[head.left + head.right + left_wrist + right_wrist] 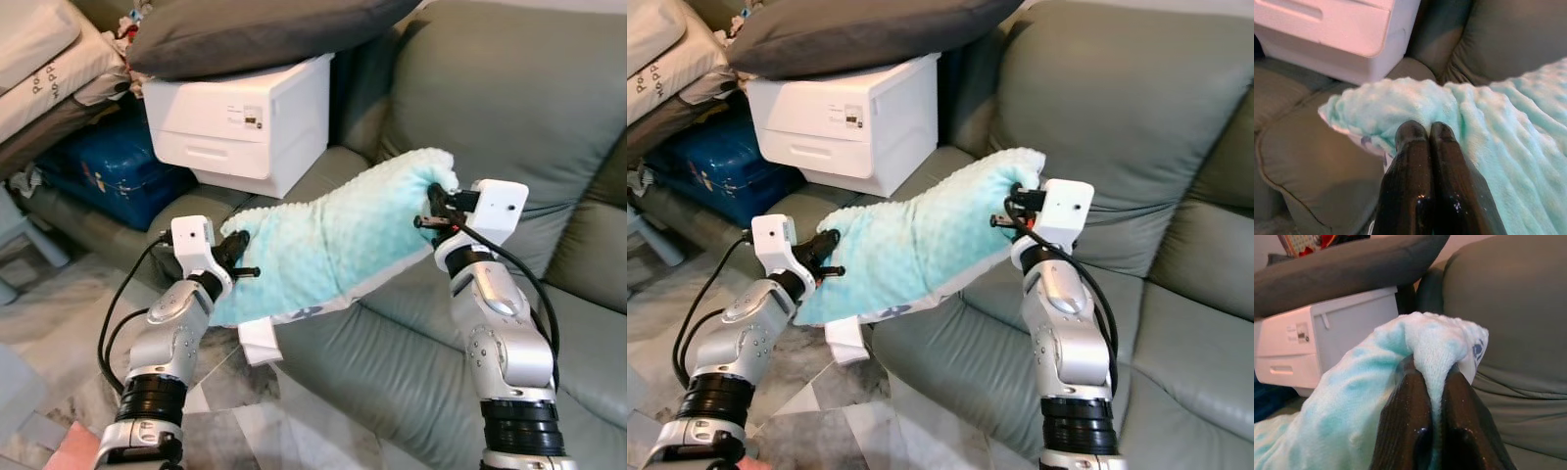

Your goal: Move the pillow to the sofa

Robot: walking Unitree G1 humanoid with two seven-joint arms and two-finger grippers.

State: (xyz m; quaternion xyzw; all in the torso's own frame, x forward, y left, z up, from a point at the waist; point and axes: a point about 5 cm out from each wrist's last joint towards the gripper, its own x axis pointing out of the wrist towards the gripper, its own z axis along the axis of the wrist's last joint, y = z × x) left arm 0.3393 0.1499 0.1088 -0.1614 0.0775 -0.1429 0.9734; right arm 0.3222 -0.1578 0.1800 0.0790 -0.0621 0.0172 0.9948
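A light turquoise plush pillow (338, 240) hangs in the air between my two grippers, over the front edge of the grey-green sofa (509, 108). My left gripper (243, 257) is shut on the pillow's lower left end. At the upper right corner my right gripper (431, 208) is shut, with a fold of the pillow (1435, 357) pinched between its fingers. The pillow slopes up from left to right. A white underside with a tag (257, 341) dangles below it.
A white plastic drawer box (240, 119) stands on the sofa's left seat with a dark grey cushion (245, 34) on top. A blue suitcase (108, 166) and stacked bedding (44, 59) sit at the left. The marble floor (59, 323) lies below.
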